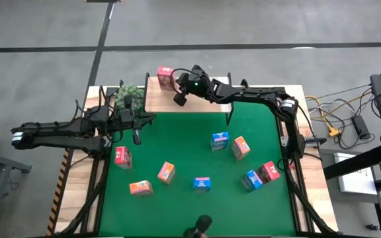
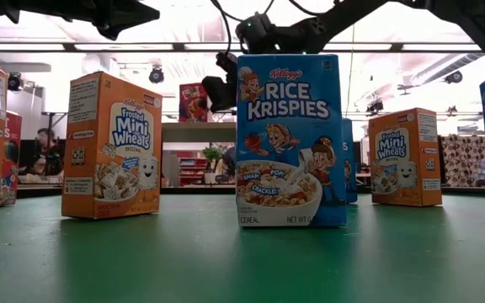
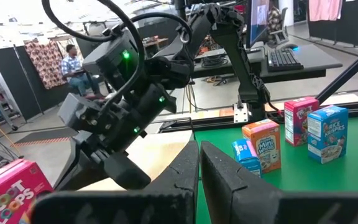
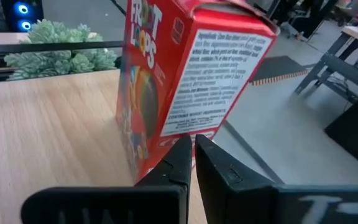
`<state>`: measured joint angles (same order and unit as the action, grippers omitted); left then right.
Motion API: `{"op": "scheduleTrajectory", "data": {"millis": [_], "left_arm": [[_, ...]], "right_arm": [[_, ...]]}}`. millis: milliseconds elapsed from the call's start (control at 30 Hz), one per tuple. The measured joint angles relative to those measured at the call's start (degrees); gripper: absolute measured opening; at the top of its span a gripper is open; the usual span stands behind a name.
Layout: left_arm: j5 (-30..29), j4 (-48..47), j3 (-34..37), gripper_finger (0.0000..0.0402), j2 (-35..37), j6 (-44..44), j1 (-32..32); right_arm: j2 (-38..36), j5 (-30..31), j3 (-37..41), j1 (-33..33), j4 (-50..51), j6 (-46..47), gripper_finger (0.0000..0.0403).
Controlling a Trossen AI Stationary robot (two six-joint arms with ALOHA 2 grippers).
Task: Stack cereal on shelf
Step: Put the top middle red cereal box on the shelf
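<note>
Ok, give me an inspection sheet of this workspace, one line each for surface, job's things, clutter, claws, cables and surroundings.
Surface: green mat over a wooden table.
Job's things: one Froot Loops box stands at the far left corner of the light wood shelf; eight more cereal boxes are scattered on the mat, among them a Rice Krispies box and a Frosted Mini Wheats box.
Clutter: green plant beside the shelf.
Claws: right claw shut, empty, over the shelf next to the Froot Loops box; left claw shut, empty, at the mat's left edge.
Cables: loose cables on the floor to the right.
Surroundings: a seated person and desks beyond the table.
</note>
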<state>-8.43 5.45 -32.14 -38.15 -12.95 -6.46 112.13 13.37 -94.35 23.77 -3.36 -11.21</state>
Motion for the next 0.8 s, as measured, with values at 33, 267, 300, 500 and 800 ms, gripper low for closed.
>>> {"op": "scheduleTrajectory", "data": {"millis": [33, 267, 300, 500, 800], "left_arm": [[0.0, 0.0, 0.0, 0.0000, 0.0, 0.0, 0.0], [0.0, 0.0, 0.0, 0.0000, 0.0, 0.0, 0.0], [0.0, 0.0, 0.0, 0.0000, 0.0, 0.1, 0.0], [0.0, 0.0, 0.0, 0.0000, 0.0, 0.2, 0.0], [0.0, 0.5, 0.0, 0.0000, 0.1, 0.0, 0.0]], "right_arm": [[-0.1, 0.0, 0.0, -0.1, 0.4, 0.2, 0.0012], [-1.9, -1.2, -0.1, -2.3, 7.5, 2.2, 0.0012], [-2.0, -2.9, 0.0, -2.6, 8.8, 2.4, 0.0012], [-1.4, -12.3, -0.1, -3.2, 4.1, 3.1, 0.0012], [2.8, -10.2, 0.0, -2.0, -9.6, 2.6, 0.0012]]}}
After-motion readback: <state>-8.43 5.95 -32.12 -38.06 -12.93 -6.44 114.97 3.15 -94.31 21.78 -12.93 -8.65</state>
